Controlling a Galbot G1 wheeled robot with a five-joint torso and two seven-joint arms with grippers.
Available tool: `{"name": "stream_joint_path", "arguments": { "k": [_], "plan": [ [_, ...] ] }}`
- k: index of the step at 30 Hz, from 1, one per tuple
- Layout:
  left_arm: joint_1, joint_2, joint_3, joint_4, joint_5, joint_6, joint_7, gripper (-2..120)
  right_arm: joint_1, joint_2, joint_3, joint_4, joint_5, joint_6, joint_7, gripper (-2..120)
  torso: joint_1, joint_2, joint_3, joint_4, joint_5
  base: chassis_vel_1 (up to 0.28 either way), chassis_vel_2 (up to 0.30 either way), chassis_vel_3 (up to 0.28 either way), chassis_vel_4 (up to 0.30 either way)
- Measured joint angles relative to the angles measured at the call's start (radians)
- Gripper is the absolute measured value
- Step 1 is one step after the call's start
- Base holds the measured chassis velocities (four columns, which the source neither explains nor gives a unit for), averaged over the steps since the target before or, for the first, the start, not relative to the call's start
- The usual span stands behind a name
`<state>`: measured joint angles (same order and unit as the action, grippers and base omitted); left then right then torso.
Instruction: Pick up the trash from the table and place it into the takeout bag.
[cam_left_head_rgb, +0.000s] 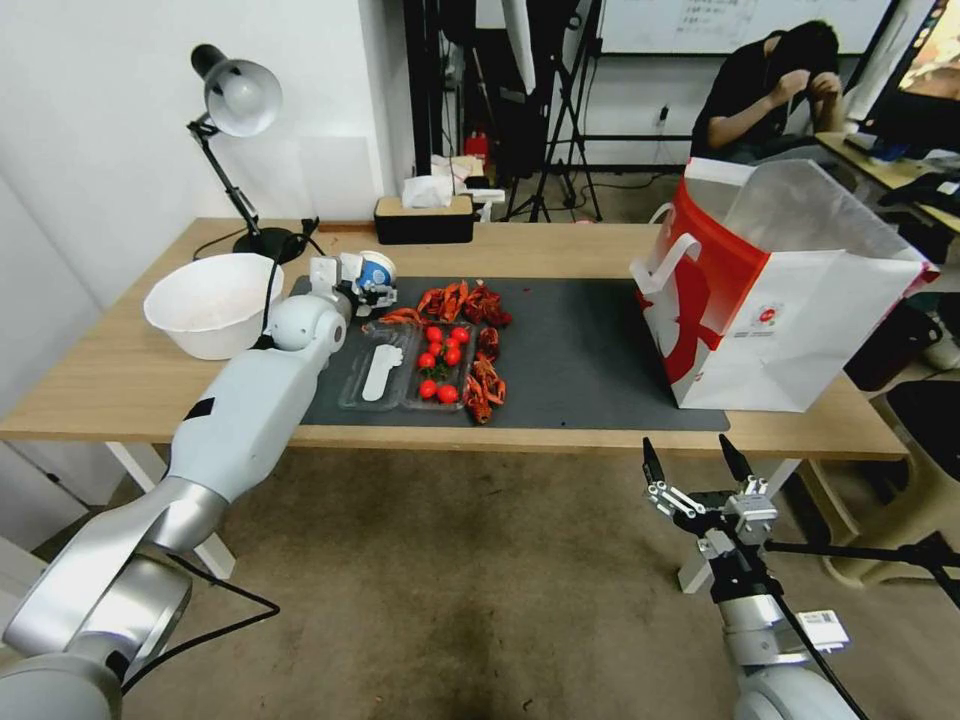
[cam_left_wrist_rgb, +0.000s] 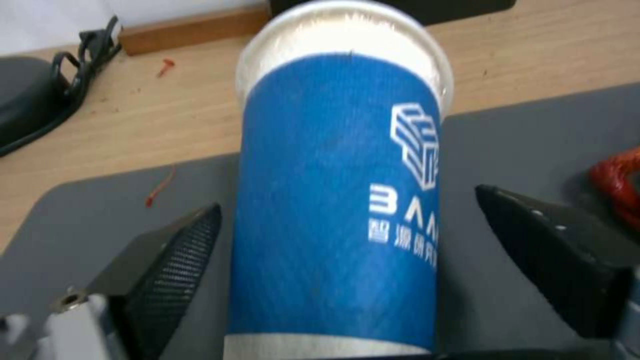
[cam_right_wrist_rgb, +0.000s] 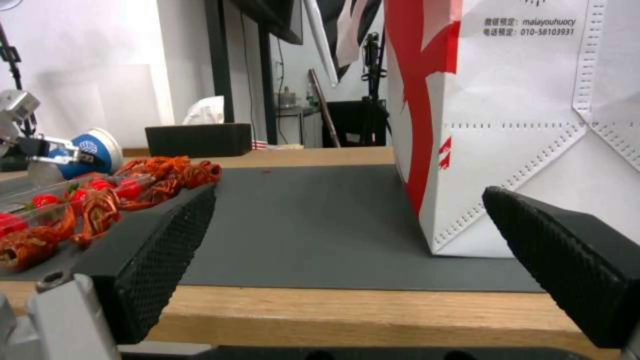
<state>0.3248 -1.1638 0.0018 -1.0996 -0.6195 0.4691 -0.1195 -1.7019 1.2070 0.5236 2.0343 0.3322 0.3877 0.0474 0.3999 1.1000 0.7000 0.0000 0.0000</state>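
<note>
Between the spread fingers of the left tool (cam_left_wrist_rgb: 347, 240) lies the blue-and-white cup (cam_left_wrist_rgb: 337, 200), a ribbed paper cylinder with a white rim and a white logo. It seems to lie on its side on the grey mat (cam_left_head_rgb: 580, 350), rim pointing away from the tool. The jaws stand open, one on each side, and neither clearly touches the paper. The step in hand looks like the grasp of this cup. The next move calls for closing gently, since thin paper walls would likely crush, then a lift and a long carry.

The bag (cam_left_head_rgb: 790, 300), stiff white paper with a red side panel and flat handles, stands open-mouthed on the far side of the bench (cam_left_head_rgb: 100, 390) from this tool. The right tool (cam_left_head_rgb: 697, 460) waits, open and empty, higher than the bench edge, just before the bag.
</note>
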Motion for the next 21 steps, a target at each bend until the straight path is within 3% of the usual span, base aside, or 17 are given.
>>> {"name": "stream_joint_path", "arguments": {
  "k": [2, 14, 17, 20, 21],
  "plan": [
    [-0.003, -0.004, 0.0, 0.012, -0.007, 0.006, 0.003, 84, -0.001, 0.0, 0.0, 0.0, 0.0, 0.001, 0.0, 100, 0.0, 0.0, 0.0, -0.0001, 0.0, 0.0, 0.0, 0.0, 0.0],
    [0.001, 0.001, -0.001, 0.022, -0.012, 0.015, -0.005, 42, 0.003, 0.002, -0.004, -0.003, -0.003, 0.004, 0.001, 100, 0.0, 0.0, 0.0, 0.0, 0.0001, 0.0, 0.0, 0.0, 0.0],
    [0.01, 0.009, -0.005, -0.009, -0.029, 0.002, -0.002, 32, 0.004, 0.003, -0.005, -0.004, -0.004, 0.004, 0.001, 100, 0.0, 0.0, 0.0, 0.0, -0.0001, 0.0, 0.0, 0.0, 0.0],
    [0.016, 0.024, -0.008, -0.114, -0.082, -0.021, 0.0, 19, 0.005, 0.003, -0.005, -0.004, -0.005, 0.004, 0.001, 100, 0.0, 0.0, 0.0, 0.0001, 0.0, 0.0, 0.0, 0.0, 0.0],
    [0.016, 0.024, -0.008, -0.114, -0.082, -0.021, 0.0, 19, 0.005, 0.003, -0.005, -0.004, -0.005, 0.004, 0.001, 100, 0.0, 0.0, 0.0, 0.0001, 0.0, 0.0, 0.0, 0.0, 0.0]
  ]
}}
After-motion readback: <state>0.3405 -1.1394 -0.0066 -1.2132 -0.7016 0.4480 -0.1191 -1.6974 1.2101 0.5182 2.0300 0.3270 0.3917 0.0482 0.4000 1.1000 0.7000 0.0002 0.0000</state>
